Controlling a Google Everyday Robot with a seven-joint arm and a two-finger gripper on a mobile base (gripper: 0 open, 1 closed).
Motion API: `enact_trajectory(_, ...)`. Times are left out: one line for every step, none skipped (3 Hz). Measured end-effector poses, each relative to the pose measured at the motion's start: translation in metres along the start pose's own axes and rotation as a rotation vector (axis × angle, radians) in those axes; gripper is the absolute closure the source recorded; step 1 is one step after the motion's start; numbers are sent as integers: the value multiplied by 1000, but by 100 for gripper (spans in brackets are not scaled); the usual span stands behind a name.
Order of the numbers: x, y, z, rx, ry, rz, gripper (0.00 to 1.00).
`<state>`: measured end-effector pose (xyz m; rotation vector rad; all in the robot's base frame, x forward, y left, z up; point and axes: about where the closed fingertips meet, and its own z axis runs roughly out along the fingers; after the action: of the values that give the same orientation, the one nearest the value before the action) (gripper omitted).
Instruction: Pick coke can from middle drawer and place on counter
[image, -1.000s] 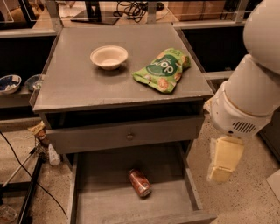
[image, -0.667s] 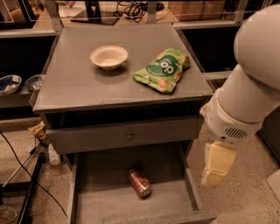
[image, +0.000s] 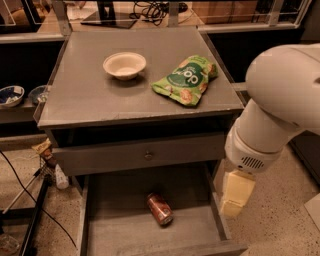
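The coke can (image: 159, 208) lies on its side on the floor of the open middle drawer (image: 117, 222), a little right of centre. My gripper (image: 236, 196), a pale yellow block under the white arm (image: 280, 110), hangs over the drawer's right wall, to the right of the can and apart from it. It holds nothing that I can see. The counter (image: 85, 92) is the grey cabinet top above the drawer.
A white bowl (image: 124, 65) and a green snack bag (image: 186, 79) sit on the counter. A shut drawer front with a round knob (image: 148, 155) is above the open drawer. Cables (image: 30, 200) and clutter lie on the floor at left.
The arm and gripper have moved left and slightly down, closer to the drawer's right wall. The can has not moved.
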<state>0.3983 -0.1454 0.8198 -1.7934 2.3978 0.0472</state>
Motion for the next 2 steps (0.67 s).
enact_trajectory(7,-8,23,-19,45,76,0)
enact_trajectory(7,-8,24,-21,46,78,0)
